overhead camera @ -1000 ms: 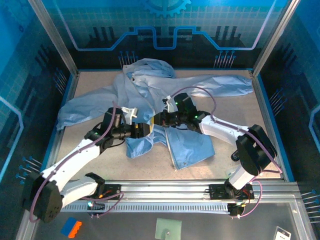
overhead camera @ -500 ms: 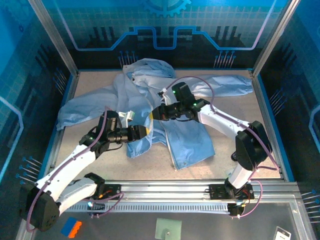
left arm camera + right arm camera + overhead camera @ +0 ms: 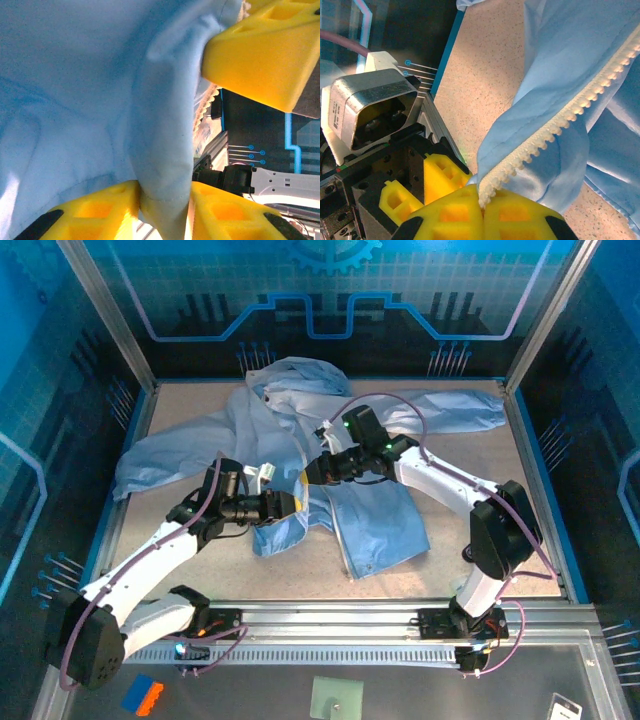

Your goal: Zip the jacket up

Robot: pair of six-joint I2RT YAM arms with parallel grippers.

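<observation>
The top external view looks down from above and behind the arm bases onto the whole table, facing the back wall. The left wrist view sits very close, looking along yellow fingers into the jacket. The right wrist view, equally near, looks past its fingers at the same jacket and table.

no readable text, labels, brands or numbers anywhere
</observation>
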